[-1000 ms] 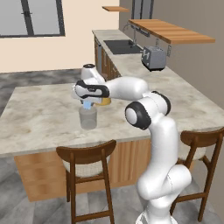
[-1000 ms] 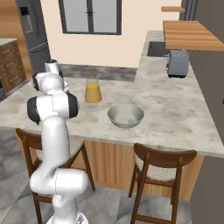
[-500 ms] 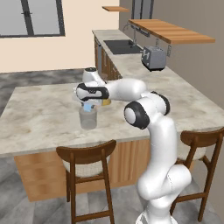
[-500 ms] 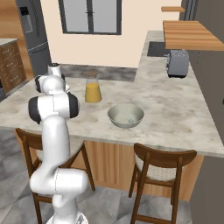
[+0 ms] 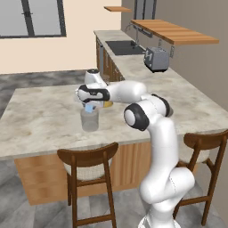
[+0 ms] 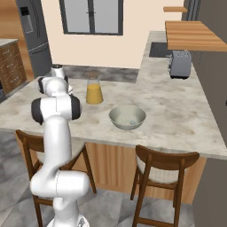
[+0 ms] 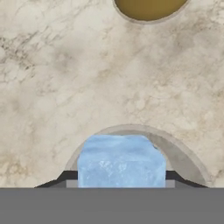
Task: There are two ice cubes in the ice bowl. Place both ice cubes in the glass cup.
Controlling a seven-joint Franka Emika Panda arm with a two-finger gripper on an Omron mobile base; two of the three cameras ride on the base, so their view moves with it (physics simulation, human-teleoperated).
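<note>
Overhead, arm reaches left; gripper (image 5: 89, 108) holds an ice cube (image 7: 121, 161) above the glass cup (image 5: 90, 120).

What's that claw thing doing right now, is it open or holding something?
Gripper: shut on an ice cube, held just above the glass cup.

Gripper (image 5: 89, 107) held ice cube (image 5: 89, 108) just above glass cup (image 5: 89, 119) on marble surface (image 5: 40, 120); toaster (image 5: 156, 59) far back.
</note>
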